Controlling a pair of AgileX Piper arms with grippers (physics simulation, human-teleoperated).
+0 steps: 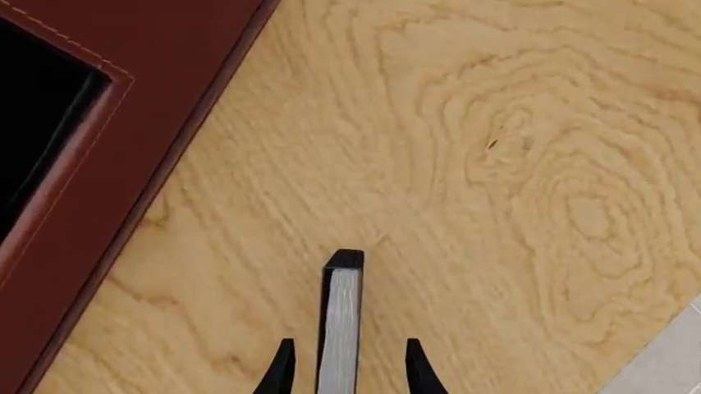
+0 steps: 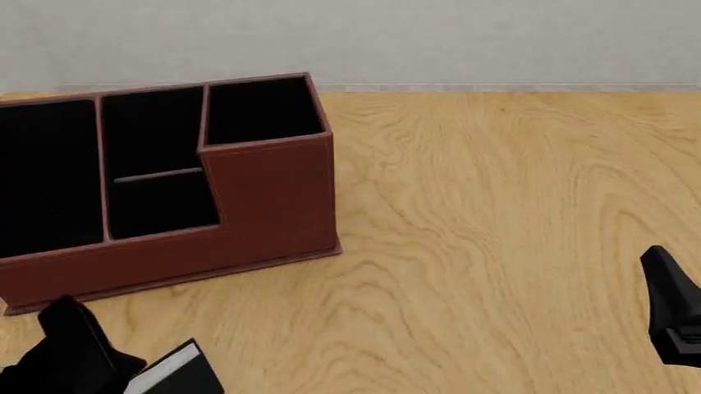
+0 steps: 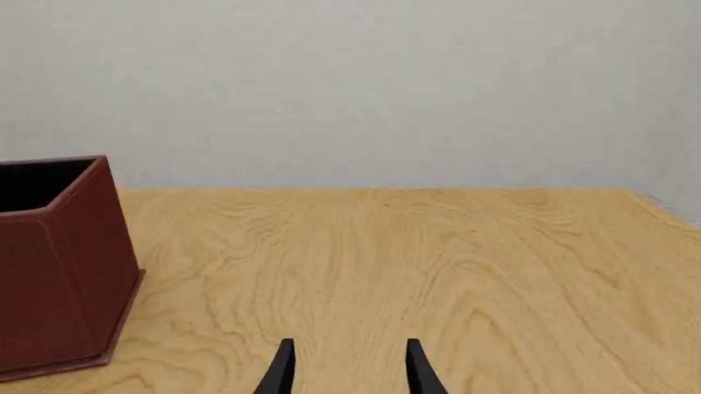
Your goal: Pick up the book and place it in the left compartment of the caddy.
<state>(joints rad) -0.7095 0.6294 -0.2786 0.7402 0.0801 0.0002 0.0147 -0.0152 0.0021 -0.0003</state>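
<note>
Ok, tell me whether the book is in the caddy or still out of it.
Out. The book sits between the left gripper's fingers, in front of the caddy, low near the table; the left compartment looks empty.

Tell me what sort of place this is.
Probably a simulated desk or office tabletop, not a real room. A pale wood-grain table meets a plain grey wall, a leather-look caddy stands on it, and the left end effector has a small black book between its fingers.
</note>
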